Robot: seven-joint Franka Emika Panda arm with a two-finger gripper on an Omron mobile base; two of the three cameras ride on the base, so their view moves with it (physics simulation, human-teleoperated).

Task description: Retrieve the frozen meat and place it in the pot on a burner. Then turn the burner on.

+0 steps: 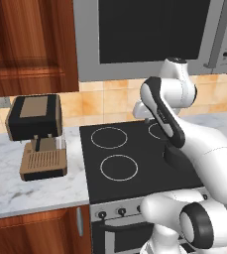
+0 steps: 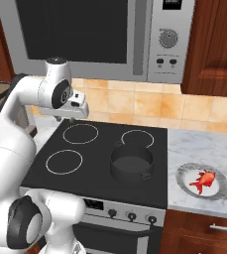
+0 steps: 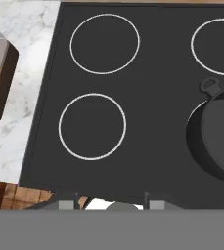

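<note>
Fingers (image 2: 71,119) apart, empty; your meat (image 2: 204,180), right of the pot (image 2: 131,163), looks small, stiff, slick — pinch its middle.

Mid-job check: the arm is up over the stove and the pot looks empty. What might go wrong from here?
1. The claw is open and holds nothing above the rear left burner, while the frozen meat sits in the grey dish on the right counter; reaching across, the arm might clip the pot.
2. The meat is small and rounded, so it may slip from the grip.
3. The knobs look alike; the wrong burner could get turned on.
</note>
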